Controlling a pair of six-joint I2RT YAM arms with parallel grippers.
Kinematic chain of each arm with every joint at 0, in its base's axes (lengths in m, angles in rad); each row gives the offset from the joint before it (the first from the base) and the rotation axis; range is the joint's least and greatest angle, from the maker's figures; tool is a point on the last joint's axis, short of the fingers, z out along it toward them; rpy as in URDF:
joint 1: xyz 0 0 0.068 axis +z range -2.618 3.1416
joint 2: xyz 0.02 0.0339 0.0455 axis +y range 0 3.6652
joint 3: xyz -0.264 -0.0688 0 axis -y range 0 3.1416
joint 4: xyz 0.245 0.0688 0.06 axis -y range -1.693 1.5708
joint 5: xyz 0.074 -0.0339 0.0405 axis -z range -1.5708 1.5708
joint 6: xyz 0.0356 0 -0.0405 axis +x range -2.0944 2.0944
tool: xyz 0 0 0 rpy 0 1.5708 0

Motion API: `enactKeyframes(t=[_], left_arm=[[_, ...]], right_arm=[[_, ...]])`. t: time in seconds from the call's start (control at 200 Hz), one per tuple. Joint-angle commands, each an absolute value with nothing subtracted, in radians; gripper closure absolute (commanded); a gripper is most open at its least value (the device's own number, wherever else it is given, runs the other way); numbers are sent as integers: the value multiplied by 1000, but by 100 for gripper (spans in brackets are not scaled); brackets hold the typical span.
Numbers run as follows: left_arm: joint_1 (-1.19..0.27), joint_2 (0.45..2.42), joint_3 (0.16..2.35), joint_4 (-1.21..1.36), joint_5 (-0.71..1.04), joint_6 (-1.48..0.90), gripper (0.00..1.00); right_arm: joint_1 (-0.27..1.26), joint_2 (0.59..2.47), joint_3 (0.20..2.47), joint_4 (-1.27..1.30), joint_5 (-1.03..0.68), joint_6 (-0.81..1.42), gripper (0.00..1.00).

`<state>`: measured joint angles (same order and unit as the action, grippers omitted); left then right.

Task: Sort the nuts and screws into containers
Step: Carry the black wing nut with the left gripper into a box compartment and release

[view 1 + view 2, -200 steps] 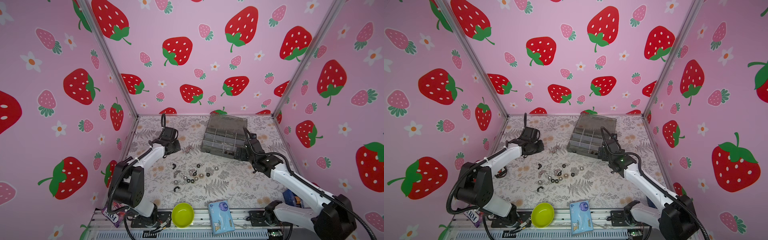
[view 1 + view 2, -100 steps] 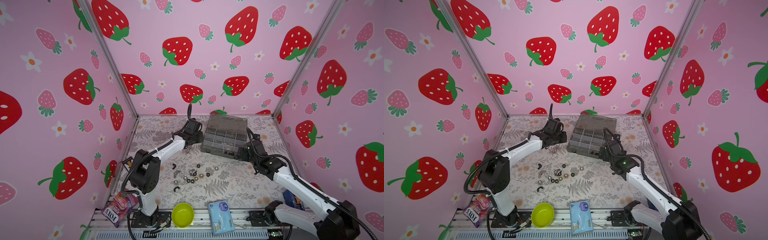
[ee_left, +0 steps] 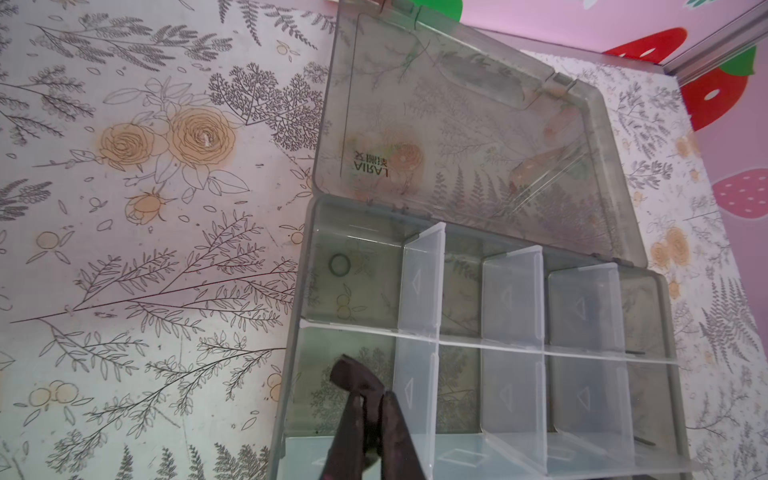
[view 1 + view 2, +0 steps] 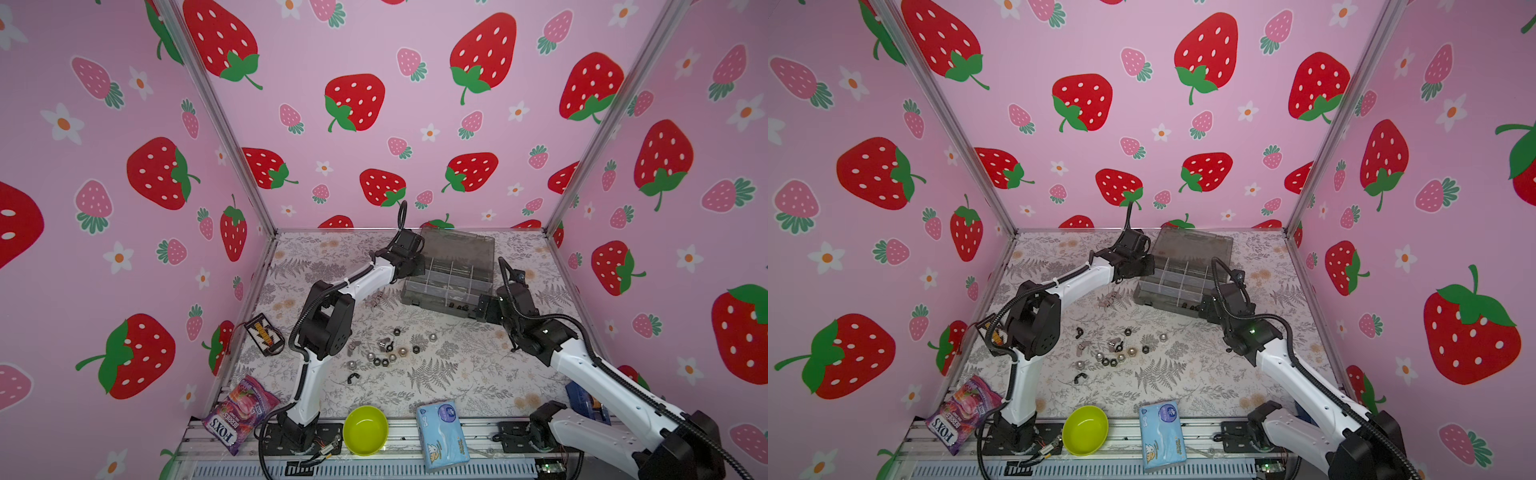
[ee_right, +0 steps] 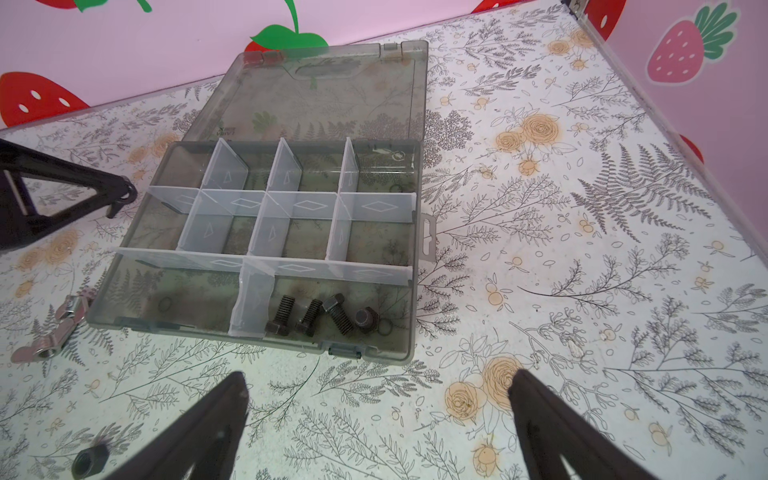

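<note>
Screws and nuts (image 4: 388,353) mostly lie loose mid-table, and four black screws (image 5: 320,316) sit in the box's (image 4: 428,300) near-right compartment. Clenched, the left gripper (image 3: 368,411) hangs over a left compartment, likely a drop-off, though any pinched piece is unclear. The right gripper (image 5: 374,415) gapes nearby. Next, the left jaws should part.

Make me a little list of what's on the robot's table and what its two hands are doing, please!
Box: grey, see-through, lid open
Inside box: black screws in one front compartment
Loose pieces: nuts scattered on the table before the box, wing nuts beside it
Left hand: shut, over one end of the box; holding anything, can't tell
Right hand: open, empty, just in front of the box
Bowl: green, at the front edge
</note>
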<state>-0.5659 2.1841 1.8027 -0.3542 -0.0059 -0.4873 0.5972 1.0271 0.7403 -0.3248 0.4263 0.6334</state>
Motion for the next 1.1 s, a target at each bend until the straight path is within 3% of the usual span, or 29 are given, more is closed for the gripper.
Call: enactKeyframes(t=[0.0, 0.715, 0.77, 0.88, 1.096], left_arm=[[-576, 2204, 1867, -392, 0, -468, 100], [-597, 2280, 1924, -438, -20, -454, 100], [-596, 2280, 1924, -438, -20, -454, 96], [-598, 2262, 1910, -432, -21, -454, 76], [-601, 2195, 1886, -424, -24, -454, 67]], right_arm=[[592, 996, 723, -290, 456, 655, 0], [592, 993, 704, -272, 446, 658, 0], [592, 996, 704, -272, 444, 658, 0], [592, 999, 709, -273, 435, 657, 0], [592, 997, 715, -281, 433, 661, 0]])
